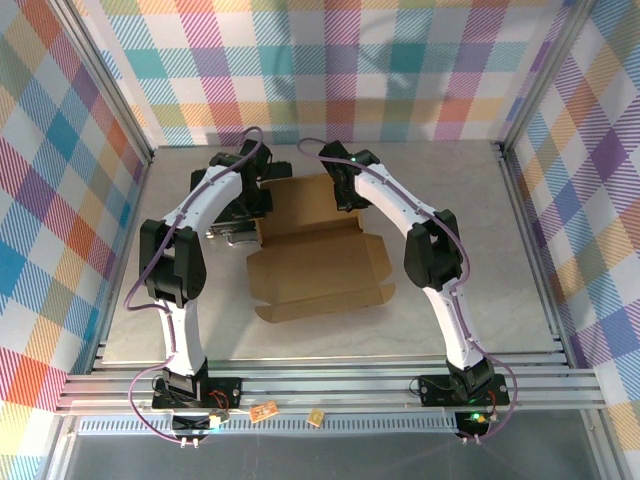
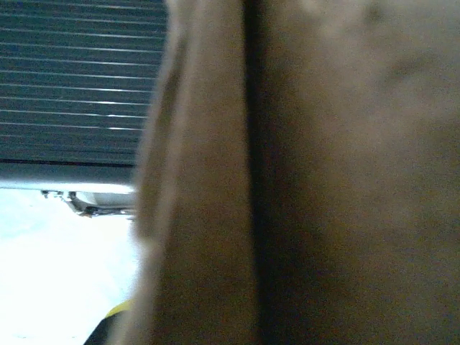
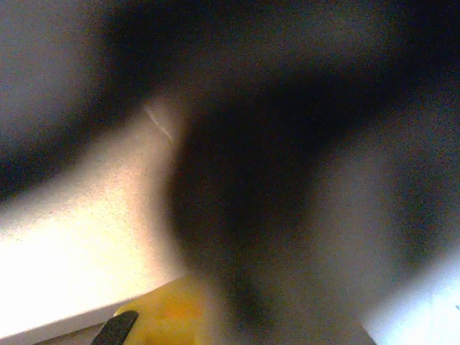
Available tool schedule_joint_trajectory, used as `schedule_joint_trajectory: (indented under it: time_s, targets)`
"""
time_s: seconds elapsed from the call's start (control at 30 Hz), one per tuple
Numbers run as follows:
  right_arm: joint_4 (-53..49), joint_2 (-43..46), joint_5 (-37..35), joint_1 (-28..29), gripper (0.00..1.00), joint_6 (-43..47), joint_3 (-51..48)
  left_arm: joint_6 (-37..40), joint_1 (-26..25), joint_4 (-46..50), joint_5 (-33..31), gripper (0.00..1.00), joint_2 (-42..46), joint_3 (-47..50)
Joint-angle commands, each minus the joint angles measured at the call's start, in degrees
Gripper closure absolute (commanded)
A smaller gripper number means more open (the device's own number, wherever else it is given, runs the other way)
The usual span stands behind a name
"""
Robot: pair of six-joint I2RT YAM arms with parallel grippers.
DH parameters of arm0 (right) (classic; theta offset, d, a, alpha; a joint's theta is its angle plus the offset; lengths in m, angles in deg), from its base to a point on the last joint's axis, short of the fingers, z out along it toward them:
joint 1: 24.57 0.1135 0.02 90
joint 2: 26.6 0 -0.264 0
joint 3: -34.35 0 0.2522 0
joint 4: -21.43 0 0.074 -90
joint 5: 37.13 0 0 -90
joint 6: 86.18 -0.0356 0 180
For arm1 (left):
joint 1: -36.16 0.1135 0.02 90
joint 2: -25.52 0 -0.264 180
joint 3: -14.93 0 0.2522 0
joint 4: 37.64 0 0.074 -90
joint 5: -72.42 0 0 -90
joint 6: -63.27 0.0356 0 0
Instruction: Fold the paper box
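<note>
My closed left claw (image 1: 246, 222) and closed right claw (image 1: 347, 198) flanked the far flap of the paper box (image 1: 320, 270), which lay nearward.

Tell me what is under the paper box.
The paper box lies opened out on the pale table, which shows on every side of it. Whatever is directly beneath the cardboard is covered and cannot be seen.

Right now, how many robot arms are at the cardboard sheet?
2: the left arm reaches the paper box at its far-left corner, the right arm at its far edge. None seems hidden.
</note>
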Motion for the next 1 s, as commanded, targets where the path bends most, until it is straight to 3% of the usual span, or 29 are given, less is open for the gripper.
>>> schedule_joint_trajectory:
  time_s: [0.0, 0.2, 0.27, 0.33, 0.4, 0.53, 0.97]
  targets:
    - [-6.11, -0.24, -5.61, -0.72, 1.00, -3.55, -0.69, -0.86, 0.23, 1.13, 0.39, 1.00, 0.11, -1.99]
    - [7.63, 7.36, 7.76, -2.02, 1.00, 2.74, -11.73, -0.50, 0.23, 1.20, 6.73, 1.00, 0.65, -2.62]
    - [12.67, 10.71, 13.88, -2.94, 0.89, 4.97, -14.78, -0.07, 0.23, 1.05, 9.30, 1.00, 0.86, -2.70]
    - [14.91, 13.30, 15.45, -3.39, 0.77, 5.77, -16.38, 0.18, 0.23, 0.96, 10.86, 1.00, 0.93, -2.71]
    - [15.37, 14.61, 15.64, -3.86, 0.71, 6.43, -16.74, 0.47, 0.24, 1.33, 11.43, 1.00, 0.78, -2.97]
    - [15.19, 14.40, 14.32, -4.38, 0.67, 8.16, -16.71, 0.75, 0.23, 1.46, 12.56, 1.00, 0.51, -3.22]
    - [14.56, 9.40, 5.16, -4.58, 0.64, 12.01, -12.87, 1.34, 0.23, 3.15, 13.65, 1.00, -0.04, -4.91]
